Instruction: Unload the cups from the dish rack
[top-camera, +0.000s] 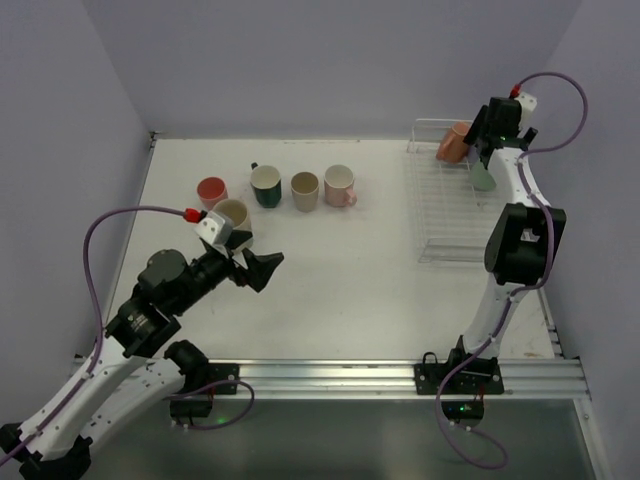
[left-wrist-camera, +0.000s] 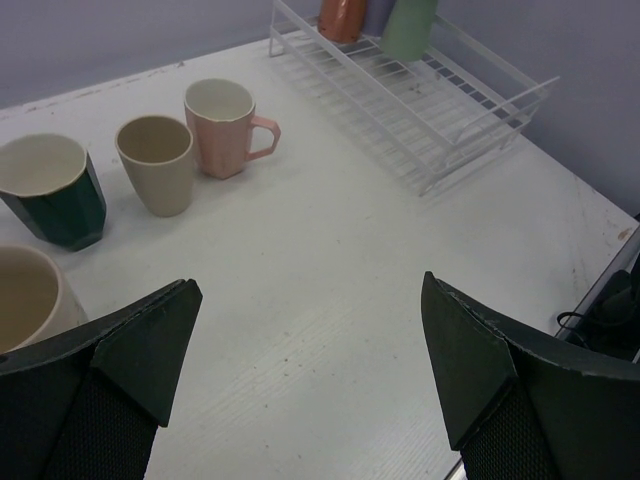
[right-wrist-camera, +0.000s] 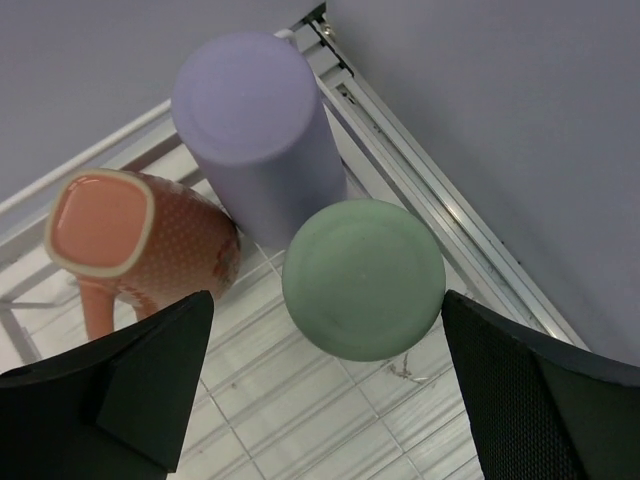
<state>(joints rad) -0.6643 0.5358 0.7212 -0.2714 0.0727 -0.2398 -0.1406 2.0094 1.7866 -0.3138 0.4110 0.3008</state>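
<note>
Five cups (top-camera: 305, 190) on table (top-camera: 350, 290), three in dish rack (top-camera: 445, 215); left tool (left-wrist-camera: 308, 295), right tool (right-wrist-camera: 325, 300) apart

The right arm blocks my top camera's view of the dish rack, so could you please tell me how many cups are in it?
Observer: Three: a lavender tumbler, a light green cup and a salmon mug. The arm hides the lavender one from you.
Operator: Thank you. Do they stand upright?
Observer: No, the right wrist view shows all three bottoms up.
Operator: And is the right claw holding one of them?
Observer: No. The right claw is open, lined up with the light green cup, and gripping nothing.
</note>
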